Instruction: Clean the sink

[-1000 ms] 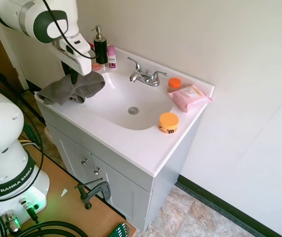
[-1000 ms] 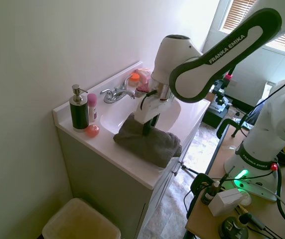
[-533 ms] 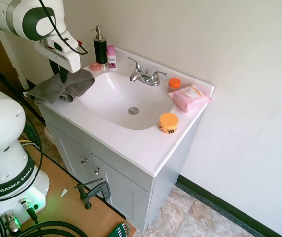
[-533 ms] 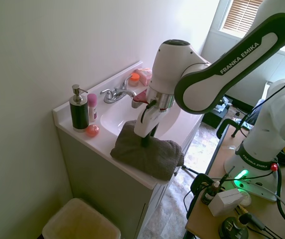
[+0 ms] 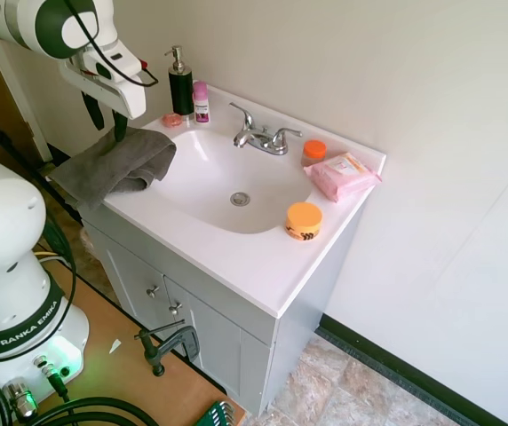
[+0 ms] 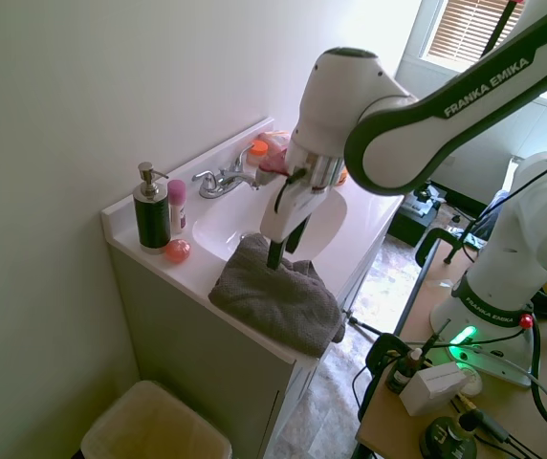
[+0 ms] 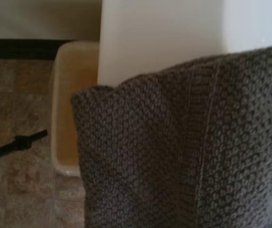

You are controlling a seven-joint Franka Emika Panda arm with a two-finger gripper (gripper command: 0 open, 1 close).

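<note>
While hanging over the vanity's end corner, pincer (image 5: pixel 112 124) pointing down w/ fingertips meeting the grey towel (image 5: pixel 112 169); can tell from either ext. view that fingers are standing apart, not pinching the cloth. Towel lying spread on the bench (image 5: pixel 263 266) edge, draping over the corner, partly overhanging the front. Filling most of wrist view too (image 7: pixel 183 152), waffle weave showing, w/ a beige bin (image 7: pixel 72 109) on the tiled floor beyond it; same bin sitting below the vanity in 2nd ext. view (image 6: pixel 154 426).

Sink (image 5: pixel 227 177) sitting mid-bench, white oval basin, chrome drain (image 5: pixel 240 199) at bottom, two-handle faucet (image 5: pixel 261 135) at the back rim. Towel lying just beside basin's end, not in it.

Standing at back corner nr the wall: black soap pump (image 5: pixel 181 84), small pink bottle (image 5: pixel 202 102) beside it, pinkish soap piece (image 5: pixel 172 120) in front. Sitting at the other end: orange-lidded jar (image 5: pixel 304 220) nr basin rim, pink wipes pack (image 5: pixel 343 174), small orange-capped jar (image 5: pixel 313 152) by the faucet.
</note>
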